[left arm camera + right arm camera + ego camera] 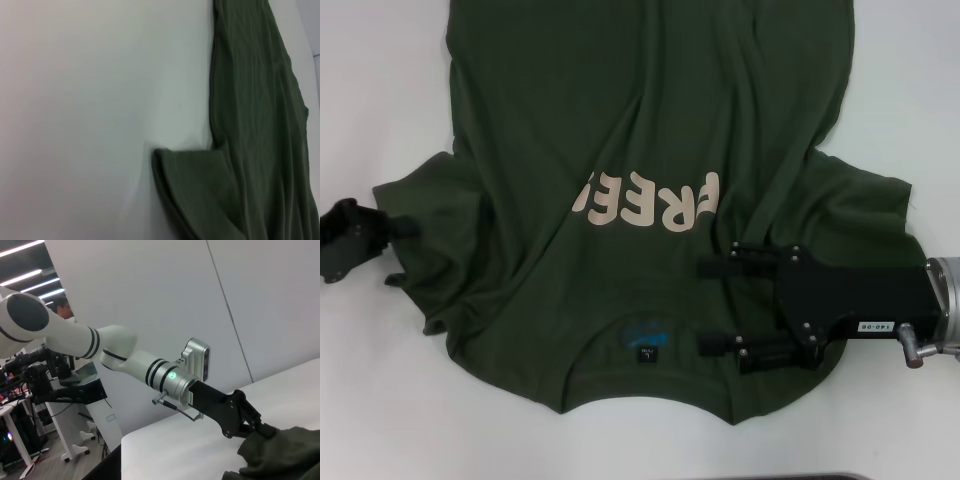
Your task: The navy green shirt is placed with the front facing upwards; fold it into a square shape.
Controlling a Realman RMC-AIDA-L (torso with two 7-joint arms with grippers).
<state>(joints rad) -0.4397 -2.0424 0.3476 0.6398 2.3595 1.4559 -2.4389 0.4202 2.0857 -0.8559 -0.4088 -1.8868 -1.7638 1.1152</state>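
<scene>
The navy green shirt [650, 100] lies spread on the white table [380, 100], collar and black neck label [643, 352] nearest me. Its cream letters [650, 200] are partly creased. My left gripper [400, 232] is at the shirt's left sleeve, shut on the cloth. The right wrist view shows that same gripper [262, 429] pinching the bunched sleeve [280, 455]. My right gripper [710, 305] hovers over the right shoulder beside the collar, open, with nothing between its fingers [730, 268]. The left wrist view shows only the sleeve [200, 185] and the shirt's side [260, 100].
Bare white table [90, 100] surrounds the shirt on the left, right and near sides. The table runs on below the collar. Beyond the table, the right wrist view shows desks and equipment [45, 385] and a grey wall.
</scene>
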